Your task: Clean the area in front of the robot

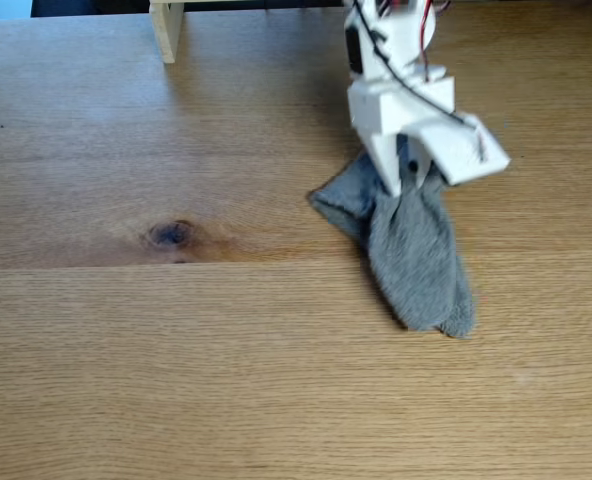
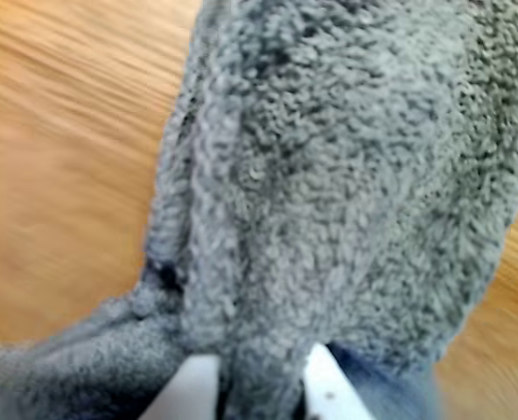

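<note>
The tabletop [image 1: 126,340] is seen as light-brown wood with fine straight grain, a soft sheen and one dark knot [image 1: 171,234] at centre left of the fixed view. The robot [image 1: 396,90] is made of smooth white plastic with a matt finish. The cloth [image 2: 346,175] is shown in the wrist view as grey, fuzzy, looped fabric, rough and matt. A pale wooden post [image 1: 166,28] stands at upper left.

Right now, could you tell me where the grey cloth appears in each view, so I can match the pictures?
Fixed view: the grey cloth trails right of centre, hanging from the gripper onto the oak tabletop.
Wrist view: the cloth spreads across the centre and right, pinched between the white fingertips at the bottom edge.
Shared landmark: the white gripper fingers.
</note>
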Robot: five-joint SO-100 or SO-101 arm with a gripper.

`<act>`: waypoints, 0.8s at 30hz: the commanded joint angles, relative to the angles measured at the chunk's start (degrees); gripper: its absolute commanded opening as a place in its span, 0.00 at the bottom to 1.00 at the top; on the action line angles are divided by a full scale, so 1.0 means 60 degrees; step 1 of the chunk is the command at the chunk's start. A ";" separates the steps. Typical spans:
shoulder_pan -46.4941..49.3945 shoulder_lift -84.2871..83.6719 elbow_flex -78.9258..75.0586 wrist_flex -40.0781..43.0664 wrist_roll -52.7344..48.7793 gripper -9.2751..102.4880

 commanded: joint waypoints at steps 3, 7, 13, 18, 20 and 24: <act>0.1099 -0.1626 -0.0190 -0.3281 -0.0674 0.08; 0.2271 -0.2197 -0.0190 -0.4321 -0.0937 0.08; 0.4189 -0.2344 -0.0190 -0.4087 -0.1230 0.08; 0.5610 -0.2227 -0.0190 -0.3677 -0.1421 0.08; 0.6064 -0.2124 -0.0190 -0.3398 -0.1567 0.08; 0.6548 -0.1831 -0.0190 -0.1934 -0.1816 0.08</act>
